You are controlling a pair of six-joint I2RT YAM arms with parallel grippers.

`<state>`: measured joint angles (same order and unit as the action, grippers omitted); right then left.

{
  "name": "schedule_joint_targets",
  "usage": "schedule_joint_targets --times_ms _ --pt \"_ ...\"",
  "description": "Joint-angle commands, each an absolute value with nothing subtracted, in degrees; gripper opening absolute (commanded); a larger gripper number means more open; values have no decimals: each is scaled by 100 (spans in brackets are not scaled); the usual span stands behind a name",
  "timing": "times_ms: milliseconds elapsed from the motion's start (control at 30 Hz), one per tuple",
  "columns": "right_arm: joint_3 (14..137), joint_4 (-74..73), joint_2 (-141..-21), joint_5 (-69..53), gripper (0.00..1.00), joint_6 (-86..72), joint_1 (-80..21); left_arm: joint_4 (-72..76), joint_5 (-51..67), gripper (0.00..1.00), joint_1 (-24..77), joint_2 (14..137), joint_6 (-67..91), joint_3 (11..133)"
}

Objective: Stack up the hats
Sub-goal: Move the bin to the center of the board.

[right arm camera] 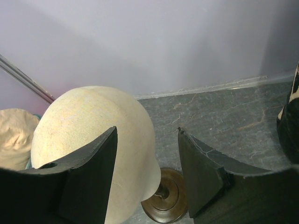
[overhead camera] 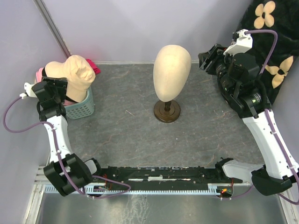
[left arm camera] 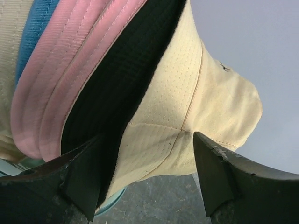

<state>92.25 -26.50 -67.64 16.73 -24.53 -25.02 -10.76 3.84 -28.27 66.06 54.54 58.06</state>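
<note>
Grey stone-patterned table (overhead camera: 121,135), pale lilac walls all round. The mannequin head (overhead camera: 171,70) stands upright on its dark stand (overhead camera: 167,112) mid-table, where I'd judge either arm can reach it, so it is probably where the stack goes.

The hats sit bundled in the teal basket (overhead camera: 81,108) at the far left. The beige hat (overhead camera: 72,74) is outermost, and in the left wrist view its dark underside shows, with the pink hat (left arm camera: 60,70) and blue hat (left arm camera: 35,28) layered beyond it.

My left gripper (left arm camera: 147,154) has its jaws apart, straddling the beige crown. One finger is close against the dark underside and the other has its tip right at the beige fabric, but nothing is pinched yet. I read that as lining up to take the top hat.

My right gripper (right arm camera: 147,135) is spread and empty, hanging off to the right and facing the head, out of the way.
</note>
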Motion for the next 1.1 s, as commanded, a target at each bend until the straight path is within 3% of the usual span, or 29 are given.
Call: schedule_joint_targets --times_ms 0,267,433,533,900,1067 --pt "9247 -2408 -6601 1679 62 -2344 -2522 -309 481 79 -2854 6299 5699 5663" --pt "9292 -2445 -6558 1654 60 -2306 -2529 26 557 68 -2873 6147 5734 5560" --pt "9342 -2469 -6537 1652 59 -2312 -2529 10 739 54 -2907 6176 5728 5523" --pt "9351 -2491 -6517 1652 59 -2309 -2532 -41 782 53 -2929 6195 5723 5524" --pt "9397 -2566 -6476 1648 58 -2241 -2552 -149 797 9 -2945 6150 5609 5526" --pt "9455 -2583 -6519 1626 58 -2196 -2571 -145 738 3 -2944 6119 5623 5515"
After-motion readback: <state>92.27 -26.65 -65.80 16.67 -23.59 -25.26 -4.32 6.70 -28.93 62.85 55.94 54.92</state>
